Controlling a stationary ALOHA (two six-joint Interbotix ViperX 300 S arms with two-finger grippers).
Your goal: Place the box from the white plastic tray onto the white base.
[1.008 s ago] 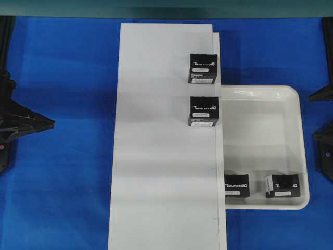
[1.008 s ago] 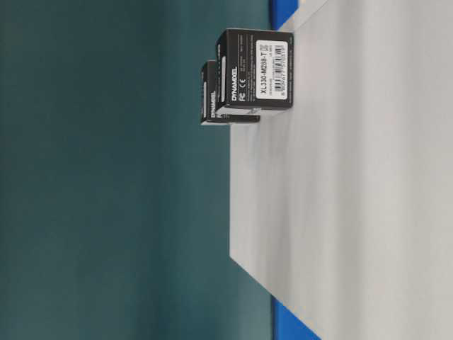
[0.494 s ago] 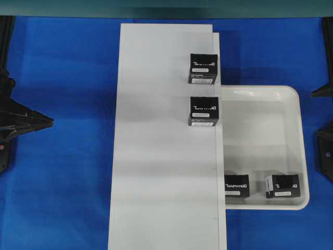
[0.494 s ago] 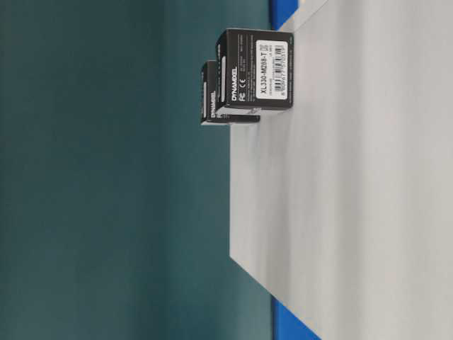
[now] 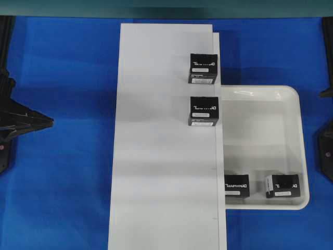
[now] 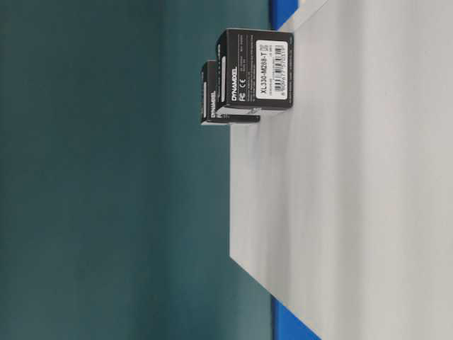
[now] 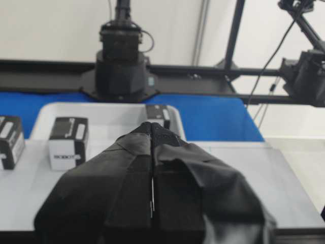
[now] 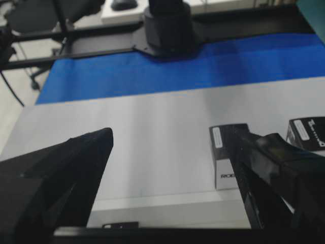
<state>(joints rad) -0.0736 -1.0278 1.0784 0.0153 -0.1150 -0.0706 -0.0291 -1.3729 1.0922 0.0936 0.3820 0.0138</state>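
Right gripper (image 8: 167, 168) spread wide, empty — box (image 5: 237, 186) hugs the white plastic tray (image 5: 302, 151) wall, inviting a fumbled grasp.

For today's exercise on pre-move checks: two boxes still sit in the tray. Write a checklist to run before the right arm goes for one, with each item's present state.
1. Right gripper open: ok, fingers wide apart.
2. Right gripper empty: ok.
3. Left gripper out of the way: ok, shut, off the base's left edge.
4. Boxes left in tray: ok, left box against the base edge, right box near the tray's right wall.
5. Free room on base: ok, below the two placed boxes.
6. Finger room around left box: cannot tell.
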